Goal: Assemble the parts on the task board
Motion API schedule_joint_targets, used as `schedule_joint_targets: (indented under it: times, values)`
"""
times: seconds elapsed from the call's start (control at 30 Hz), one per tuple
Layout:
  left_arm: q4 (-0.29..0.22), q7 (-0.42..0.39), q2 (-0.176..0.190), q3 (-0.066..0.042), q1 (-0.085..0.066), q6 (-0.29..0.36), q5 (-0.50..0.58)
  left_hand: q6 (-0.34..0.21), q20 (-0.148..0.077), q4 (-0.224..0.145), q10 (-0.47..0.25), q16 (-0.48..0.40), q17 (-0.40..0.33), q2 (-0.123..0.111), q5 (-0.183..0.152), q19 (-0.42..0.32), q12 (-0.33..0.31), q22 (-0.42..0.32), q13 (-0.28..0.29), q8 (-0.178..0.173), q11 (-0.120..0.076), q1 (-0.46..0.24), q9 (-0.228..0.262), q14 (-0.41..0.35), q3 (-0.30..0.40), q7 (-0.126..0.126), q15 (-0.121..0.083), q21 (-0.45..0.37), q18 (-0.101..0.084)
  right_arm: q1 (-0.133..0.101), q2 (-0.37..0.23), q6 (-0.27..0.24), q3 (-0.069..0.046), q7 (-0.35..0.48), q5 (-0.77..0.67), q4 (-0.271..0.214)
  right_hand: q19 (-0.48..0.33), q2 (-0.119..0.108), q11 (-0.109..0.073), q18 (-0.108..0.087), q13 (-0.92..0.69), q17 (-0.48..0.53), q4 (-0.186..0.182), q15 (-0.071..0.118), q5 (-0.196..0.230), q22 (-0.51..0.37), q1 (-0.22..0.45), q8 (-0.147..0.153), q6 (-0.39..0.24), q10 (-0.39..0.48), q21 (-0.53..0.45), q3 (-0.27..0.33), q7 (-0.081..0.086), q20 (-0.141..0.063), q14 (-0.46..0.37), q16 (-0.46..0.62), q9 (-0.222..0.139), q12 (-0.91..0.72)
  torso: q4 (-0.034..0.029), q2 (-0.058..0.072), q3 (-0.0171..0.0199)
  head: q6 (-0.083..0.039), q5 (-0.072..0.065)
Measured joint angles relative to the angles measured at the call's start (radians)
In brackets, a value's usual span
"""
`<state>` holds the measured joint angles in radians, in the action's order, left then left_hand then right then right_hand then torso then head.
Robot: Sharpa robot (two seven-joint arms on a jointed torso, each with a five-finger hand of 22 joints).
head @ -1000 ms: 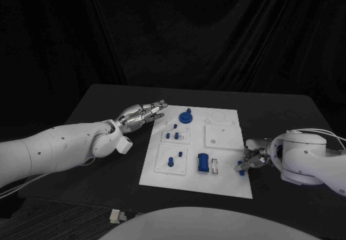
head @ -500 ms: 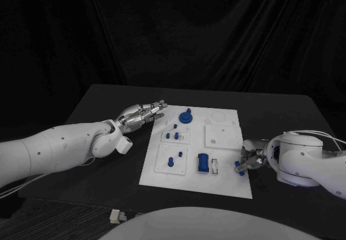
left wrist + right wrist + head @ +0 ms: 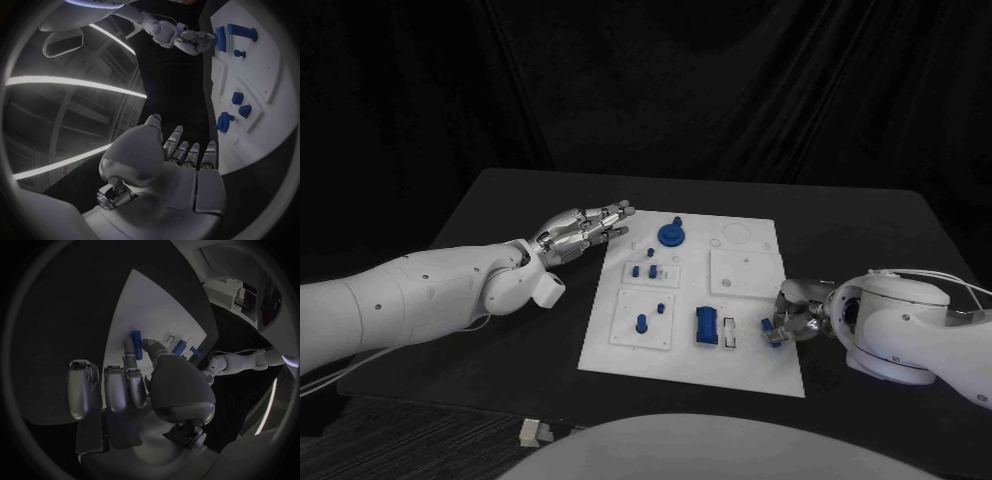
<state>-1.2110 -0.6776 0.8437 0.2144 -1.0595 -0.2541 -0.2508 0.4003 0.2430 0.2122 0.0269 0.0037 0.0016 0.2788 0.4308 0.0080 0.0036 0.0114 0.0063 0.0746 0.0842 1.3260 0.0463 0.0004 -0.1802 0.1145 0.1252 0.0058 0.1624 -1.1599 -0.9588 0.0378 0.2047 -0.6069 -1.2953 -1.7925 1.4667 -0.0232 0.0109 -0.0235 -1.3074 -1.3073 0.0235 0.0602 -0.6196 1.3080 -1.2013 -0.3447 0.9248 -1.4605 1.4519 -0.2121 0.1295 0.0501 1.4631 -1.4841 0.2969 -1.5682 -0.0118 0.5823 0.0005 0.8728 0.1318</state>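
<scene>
Matt white task board (image 3: 747,268) — glossy blue plastic parts (image 3: 708,326) — on matt black table (image 3: 516,200)

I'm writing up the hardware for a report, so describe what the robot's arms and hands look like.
Both arms have smooth, rounded white shells with small dark dots. The left hand and right hand are silver metal with jointed, segmented fingers. A thin white cable loops over the right arm near its wrist, and another trails under the left arm.

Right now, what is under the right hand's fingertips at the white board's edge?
The right hand pinches a small blue cylindrical part over the white task board near its right edge. The board surface directly beneath is covered by the fingers.
</scene>
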Motion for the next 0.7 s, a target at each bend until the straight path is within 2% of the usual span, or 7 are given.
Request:
schedule_joint_targets:
  times: [0.03, 0.13, 0.23, 0.37, 0.7]
  values:
    - [0.000, 0.000, 0.000, 0.000, 0.000, 0.000, 0.000, 0.000, 0.000, 0.000, 0.000, 0.000, 0.000, 0.000, 0.000, 0.000, 0.000, 0.000, 0.000, 0.000, 0.000, 0.000, 0.000, 0.000, 0.000, 0.000, 0.000, 0.000, 0.000, 0.000, -0.003, -0.010, 0.000, 0.002, 0.010, -0.003, 0.000, 0.001, 0.000, 0.000, 0.000, 0.000, -0.005, 0.000, -0.005, 0.000, 0.012, -0.005, -0.015, 0.000, 0.000, -0.006, -0.004, 0.000, 0.000, -0.004, 0.005, 0.000, 0.0000, 0.000, 0.0000, 0.000, 0.000]
    - [0.001, 0.000, 0.000, 0.000, 0.000, 0.000, 0.000, 0.000, 0.000, 0.000, 0.000, 0.000, 0.000, 0.000, 0.000, 0.000, 0.000, 0.000, 0.000, 0.000, 0.000, 0.000, 0.000, 0.000, 0.000, 0.000, 0.000, 0.000, 0.000, 0.000, -0.009, -0.030, 0.000, 0.005, 0.042, -0.010, 0.000, 0.000, 0.000, 0.000, 0.000, 0.000, 0.047, 0.000, -0.012, 0.000, 0.041, -0.016, -0.036, 0.000, 0.001, -0.081, -0.028, 0.000, 0.000, -0.005, 0.013, 0.000, -0.0001, 0.000, 0.0001, 0.000, -0.001]
    - [0.001, 0.000, -0.001, 0.000, 0.000, 0.000, 0.000, 0.000, 0.000, 0.000, 0.000, 0.000, -0.001, 0.004, 0.000, 0.000, 0.000, 0.000, 0.000, 0.000, 0.000, 0.004, 0.000, 0.000, 0.000, 0.000, 0.000, 0.000, 0.000, -0.001, -0.016, -0.051, 0.001, 0.008, 0.098, -0.017, 0.000, -0.002, 0.000, 0.000, 0.000, 0.000, 0.081, 0.000, -0.015, 0.000, 0.051, -0.014, -0.042, 0.000, 0.005, -0.119, -0.034, 0.000, 0.000, -0.005, 0.012, 0.000, -0.0001, 0.000, 0.0001, 0.000, -0.001]
    - [0.003, 0.000, -0.003, 0.000, 0.000, -0.001, 0.000, 0.000, 0.000, 0.000, 0.000, 0.000, -0.001, 0.004, 0.000, 0.000, 0.000, 0.000, 0.000, 0.000, 0.000, 0.004, 0.000, 0.000, 0.000, 0.000, 0.000, 0.000, 0.000, -0.007, -0.018, -0.071, 0.003, 0.011, 0.191, -0.023, 0.000, -0.004, 0.000, 0.000, 0.000, 0.000, 0.091, 0.000, -0.015, 0.000, 0.059, -0.021, -0.048, 0.000, 0.005, -0.135, -0.034, 0.000, 0.000, -0.005, 0.014, 0.000, -0.0001, 0.000, 0.0001, 0.000, -0.003]
    - [0.003, 0.001, -0.004, 0.000, 0.000, -0.001, 0.000, 0.000, 0.000, -0.003, 0.000, 0.000, -0.001, 0.004, 0.000, 0.000, 0.000, 0.000, 0.000, 0.000, 0.000, 0.004, 0.000, 0.000, 0.003, 0.000, 0.000, 0.000, 0.000, -0.014, -0.004, -0.096, 0.003, 0.015, 0.350, -0.022, 0.000, -0.004, 0.000, 0.000, 0.000, 0.000, 0.085, 0.000, -0.016, 0.000, 0.069, -0.022, -0.046, 0.000, 0.005, -0.143, -0.032, 0.000, 0.000, -0.005, 0.021, 0.000, -0.0010, 0.000, 0.0000, 0.000, -0.005]
